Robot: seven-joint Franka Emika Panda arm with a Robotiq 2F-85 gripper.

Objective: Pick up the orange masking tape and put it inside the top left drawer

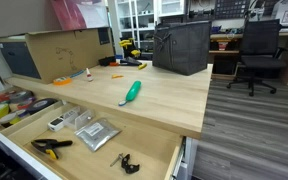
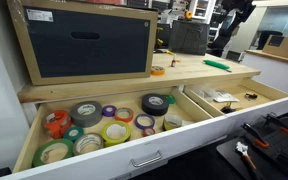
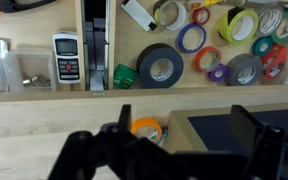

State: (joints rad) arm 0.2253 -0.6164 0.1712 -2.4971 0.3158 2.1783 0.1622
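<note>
Wrist view is showing you the small, flat orange masking tape roll (image 3: pixel 147 128) lying on the light-wood tabletop (image 3: pixel 34 120), framed between your dark pincer's (image 3: pixel 184 122) fingers. Its jaws are standing wide apart, gripping nothing. Beyond the edge, the shallow light-wood top left drawer (image 3: pixel 124 45) is standing open, holding coloured tape rolls (image 3: pixel 227 28).

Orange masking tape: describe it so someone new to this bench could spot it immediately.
Start at the light-wood benchtop. Near its front edge, beside the big box, lies the orange masking tape, a small flat roll. It is the only roll on top: the other tape rolls sit in the open drawer below, and the teal-handled tool is long.
</note>
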